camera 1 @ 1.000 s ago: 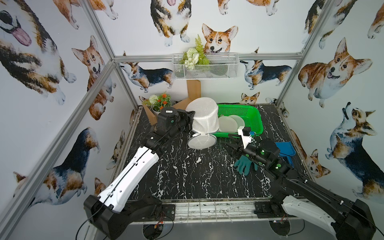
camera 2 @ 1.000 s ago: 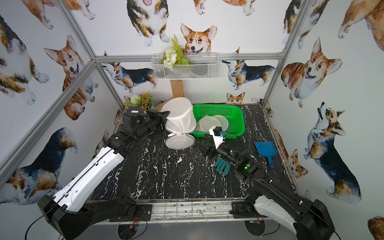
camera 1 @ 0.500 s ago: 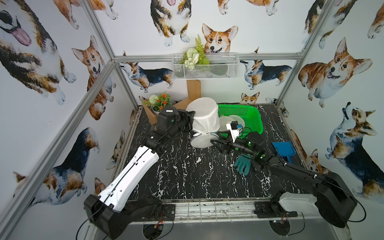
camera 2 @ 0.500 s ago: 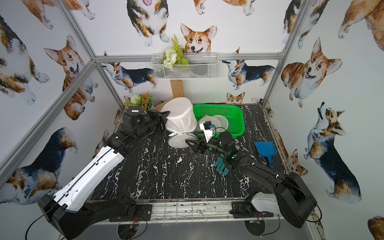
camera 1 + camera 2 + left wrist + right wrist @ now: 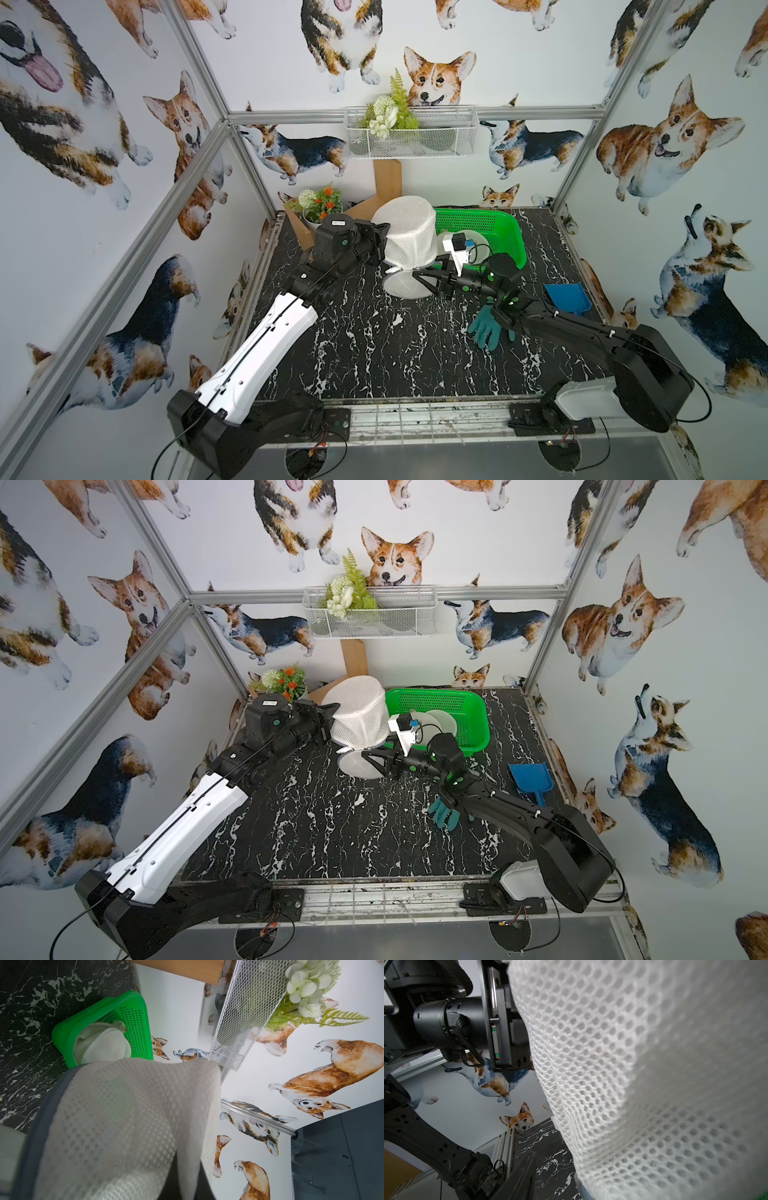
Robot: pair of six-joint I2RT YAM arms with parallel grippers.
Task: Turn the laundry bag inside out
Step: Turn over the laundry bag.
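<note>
The laundry bag [image 5: 409,232] [image 5: 357,715] is a white mesh cylinder held up off the table at the back centre, and its round flap [image 5: 401,286] hangs down below it. My left gripper [image 5: 381,249] [image 5: 330,726] is shut on the bag's left side; a fold of white mesh [image 5: 187,1167] runs between its dark fingers. My right gripper [image 5: 420,279] [image 5: 372,760] is at the bag's lower end, jaws apart. In the right wrist view one dark finger [image 5: 519,1172] shows beside the mesh [image 5: 654,1064], which hides the other finger.
A green basket [image 5: 513,237] holding flat white mesh pieces stands to the right of the bag. A teal glove [image 5: 486,330] lies under my right arm, with a blue scoop [image 5: 569,297] further right. A flower pot [image 5: 320,205] and wooden boards [image 5: 388,183] stand at the back left.
My right arm has swung left from near the glove up to the bag's lower end, and its jaws have narrowed. The left gripper has kept its hold without moving.
</note>
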